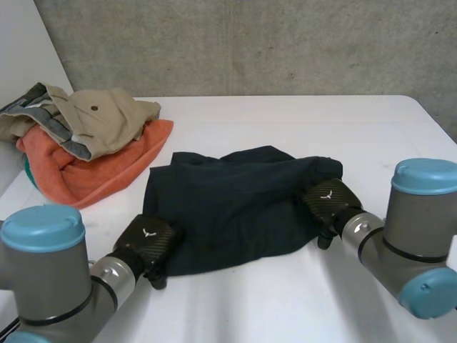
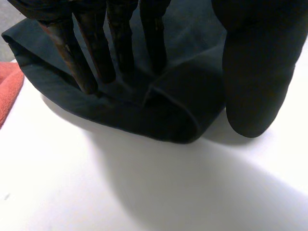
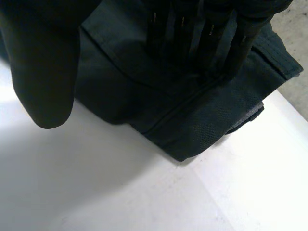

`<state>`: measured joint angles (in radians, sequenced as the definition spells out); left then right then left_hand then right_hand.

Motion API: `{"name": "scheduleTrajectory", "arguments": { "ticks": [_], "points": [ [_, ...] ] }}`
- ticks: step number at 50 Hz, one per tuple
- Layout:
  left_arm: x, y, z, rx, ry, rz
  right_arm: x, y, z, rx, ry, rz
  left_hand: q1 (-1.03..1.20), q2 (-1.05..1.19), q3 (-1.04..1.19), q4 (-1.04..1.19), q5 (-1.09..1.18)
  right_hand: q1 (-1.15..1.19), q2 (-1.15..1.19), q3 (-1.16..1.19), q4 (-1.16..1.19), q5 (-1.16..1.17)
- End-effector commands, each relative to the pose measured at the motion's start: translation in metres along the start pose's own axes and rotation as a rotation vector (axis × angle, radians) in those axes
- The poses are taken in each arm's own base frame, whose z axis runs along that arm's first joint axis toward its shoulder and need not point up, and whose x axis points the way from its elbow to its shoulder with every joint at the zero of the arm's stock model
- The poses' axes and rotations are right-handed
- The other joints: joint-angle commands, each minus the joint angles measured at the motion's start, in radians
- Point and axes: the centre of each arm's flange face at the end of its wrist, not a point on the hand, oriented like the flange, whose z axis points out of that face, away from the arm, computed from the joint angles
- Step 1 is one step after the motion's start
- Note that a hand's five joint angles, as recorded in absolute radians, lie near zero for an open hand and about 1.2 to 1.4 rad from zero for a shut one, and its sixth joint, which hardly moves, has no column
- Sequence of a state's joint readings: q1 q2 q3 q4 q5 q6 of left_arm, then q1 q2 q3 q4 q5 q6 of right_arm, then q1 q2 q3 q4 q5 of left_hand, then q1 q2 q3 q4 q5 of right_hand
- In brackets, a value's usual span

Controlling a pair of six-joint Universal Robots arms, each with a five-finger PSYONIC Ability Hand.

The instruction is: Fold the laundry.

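Finds the crumpled dark-navy cloth garment [image 1: 235,207] mid-way on the white table [image 1: 285,300], stretched lengthwise between both hands, and pins its near-left corner under straight fingers of the left hand [image 1: 146,243], its right end likewise under the right hand [image 1: 330,200], thumbs off the cloth.

The right hand [image 3: 43,62] reaches down onto a dark garment [image 3: 192,120] lying on the white worktop [image 3: 120,192]. Its fingers [image 3: 248,43] are straight and side by side, their tips resting on the cloth just short of a stitched seam that runs slantwise across it. The thumb stands apart from the fingers, its rounded tip hanging over the garment's edge where the cloth meets the bare worktop. Past the fingertips the cloth ends in a thick doubled-over corner, with a hemmed band showing along one side.
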<state>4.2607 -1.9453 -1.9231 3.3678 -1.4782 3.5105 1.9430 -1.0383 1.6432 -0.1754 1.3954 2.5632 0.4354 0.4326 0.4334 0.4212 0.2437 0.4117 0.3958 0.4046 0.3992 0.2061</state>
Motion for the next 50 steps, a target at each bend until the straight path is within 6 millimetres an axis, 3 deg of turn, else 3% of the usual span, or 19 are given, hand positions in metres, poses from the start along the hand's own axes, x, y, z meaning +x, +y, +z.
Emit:
{"name": "scheduleTrajectory", "arguments": {
  "ticks": [1, 2, 4, 11, 14, 18, 20, 23, 24, 28, 31, 35, 38, 39, 44, 46, 48, 49, 50],
  "points": [
    [-0.006, -0.007, 0.020, 0.065, -0.032, 0.030, 0.005, -0.001, 0.023, 0.055, 0.042, -0.016, 0.483, 0.486, 0.485, 0.498, 0.501, 0.386, 0.401, 0.393, 0.398, 0.417],
    [-0.007, -0.009, 0.023, 0.079, -0.038, 0.034, 0.005, -0.001, 0.025, 0.060, 0.045, -0.017, 0.596, 0.599, 0.598, 0.610, 0.613, 0.483, 0.498, 0.490, 0.495, 0.514],
    [-0.008, -0.013, 0.027, 0.107, -0.050, 0.043, 0.008, -0.003, 0.030, 0.085, 0.063, -0.024, 0.892, 0.895, 0.894, 0.906, 0.909, 0.980, 0.996, 0.987, 0.993, 1.011],
    [-0.025, -0.051, 0.030, 0.267, -0.140, 0.064, 0.028, -0.022, 0.030, 0.132, 0.150, -0.026, 0.961, 0.964, 0.963, 0.975, 0.978, 0.985, 1.000, 0.992, 0.997, 1.016],
    [-0.044, -0.092, 0.007, 0.397, -0.228, 0.055, 0.040, -0.041, 0.021, 0.174, 0.188, -0.035, 0.961, 0.964, 0.963, 0.975, 0.978, 0.985, 1.000, 0.992, 0.997, 1.016],
    [-0.060, -0.142, -0.032, 0.577, -0.306, 0.056, 0.066, -0.091, -0.019, 0.251, 0.244, -0.051, 0.961, 0.964, 0.963, 0.975, 0.978, 0.985, 1.000, 0.992, 0.997, 1.016],
    [-0.067, -0.169, -0.058, 0.684, -0.333, 0.036, 0.081, -0.125, -0.047, 0.301, 0.275, -0.061, 0.961, 0.964, 0.963, 0.975, 0.978, 0.985, 1.000, 0.992, 0.997, 1.016],
    [-0.073, -0.194, -0.085, 0.792, -0.349, 0.002, 0.100, -0.165, -0.084, 0.342, 0.303, -0.066, 0.961, 0.964, 0.963, 0.975, 0.978, 0.985, 1.000, 0.992, 0.997, 1.016],
    [-0.076, -0.208, -0.102, 0.855, -0.354, -0.020, 0.104, -0.173, -0.092, 0.349, 0.311, -0.067, 0.961, 0.964, 0.963, 0.975, 0.978, 0.985, 1.000, 0.992, 0.997, 1.016],
    [-0.085, -0.230, -0.132, 0.930, -0.361, -0.059, 0.120, -0.203, -0.123, 0.364, 0.317, -0.064, 0.961, 0.964, 0.963, 0.975, 0.978, 0.985, 1.000, 0.992, 0.997, 1.016],
    [-0.086, -0.234, -0.135, 0.923, -0.350, -0.076, 0.128, -0.211, -0.133, 0.341, 0.317, -0.059, 0.961, 0.964, 0.963, 0.975, 0.978, 0.985, 1.000, 0.992, 0.997, 1.016],
    [-0.084, -0.223, -0.106, 0.808, -0.311, -0.087, 0.125, -0.201, -0.115, 0.274, 0.269, -0.044, 0.961, 0.964, 0.963, 0.975, 0.978, 0.985, 1.000, 0.992, 0.997, 1.016],
    [-0.081, -0.206, -0.067, 0.696, -0.279, -0.094, 0.120, -0.185, -0.090, 0.210, 0.229, -0.027, 0.961, 0.964, 0.963, 0.975, 0.978, 0.985, 1.000, 0.992, 0.997, 1.016],
    [-0.079, -0.193, -0.043, 0.633, -0.260, -0.096, 0.119, -0.179, -0.082, 0.189, 0.219, -0.021, 0.961, 0.964, 0.963, 0.975, 0.978, 0.985, 1.000, 0.992, 0.997, 1.016],
    [-0.078, -0.170, 0.015, 0.527, -0.238, -0.102, 0.105, -0.144, -0.035, 0.078, 0.145, 0.001, 0.961, 0.964, 0.963, 0.975, 0.978, 0.985, 1.000, 0.992, 0.997, 1.016],
    [-0.083, -0.174, 0.038, 0.536, -0.241, -0.105, 0.105, -0.137, -0.014, 0.073, 0.142, 0.013, 0.961, 0.964, 0.963, 0.975, 0.978, 0.985, 1.000, 0.992, 0.997, 1.016],
    [-0.088, -0.184, 0.047, 0.573, -0.253, -0.100, 0.110, -0.139, -0.001, 0.105, 0.170, 0.025, 0.961, 0.964, 0.963, 0.975, 0.978, 0.985, 1.000, 0.992, 0.997, 1.016],
    [-0.091, -0.191, 0.050, 0.603, -0.262, -0.097, 0.118, -0.147, 0.009, 0.163, 0.218, 0.045, 0.961, 0.964, 0.963, 0.975, 0.978, 0.985, 1.000, 0.992, 0.997, 1.016],
    [-0.099, -0.212, 0.053, 0.691, -0.286, -0.091, 0.124, -0.153, 0.013, 0.207, 0.252, 0.059, 0.961, 0.964, 0.963, 0.975, 0.978, 0.985, 1.000, 0.992, 0.997, 1.016]
  ]
}}
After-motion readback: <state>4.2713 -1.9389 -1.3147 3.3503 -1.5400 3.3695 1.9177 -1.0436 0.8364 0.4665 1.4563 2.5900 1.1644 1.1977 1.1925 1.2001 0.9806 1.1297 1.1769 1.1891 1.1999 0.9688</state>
